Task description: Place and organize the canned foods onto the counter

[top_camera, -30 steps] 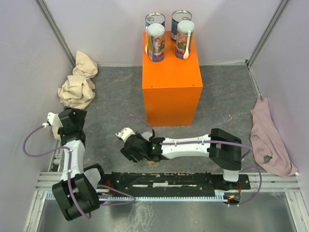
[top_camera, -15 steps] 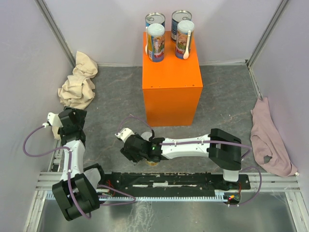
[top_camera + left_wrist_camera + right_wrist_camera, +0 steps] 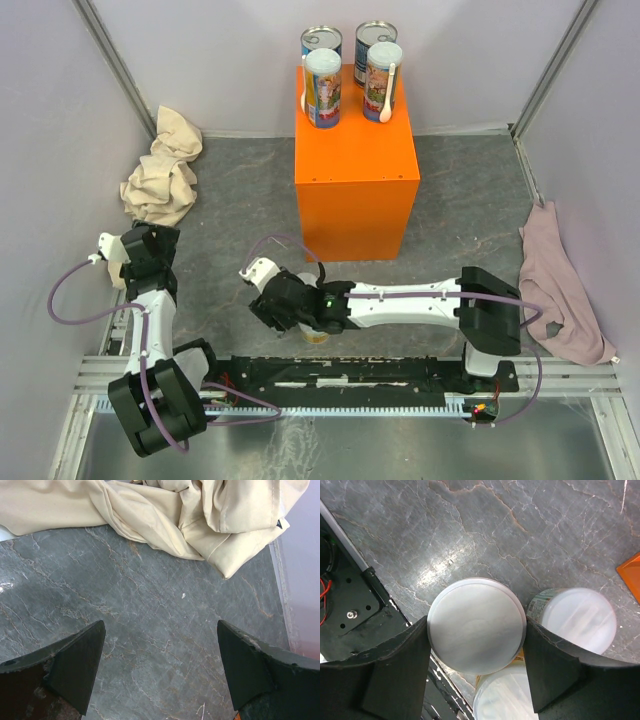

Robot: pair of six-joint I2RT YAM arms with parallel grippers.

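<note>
Right hand (image 3: 476, 635): closed on a white-lidded can (image 3: 475, 612), fingers (image 3: 395, 670) pressed against opposite sides at the lid. Can upright just above the grey tabletop (image 3: 470, 530) beside the arm rail, well short of the orange counter (image 3: 355, 150); two neighbouring cans (image 3: 577, 620) just beside it, possibly touching. Left hand (image 3: 160, 650): spread wide, holding nothing, over bare tabletop near the beige cloth (image 3: 150, 510). Four cans (image 3: 322, 88) already upright along the counter's far edge. Judged rigid, round and smooth-walled, moderately heavy if full; liable to slip or twist in a loose pinch. Best taken across the full body width, kept vertical, lifted clear of the neighbours.
</note>
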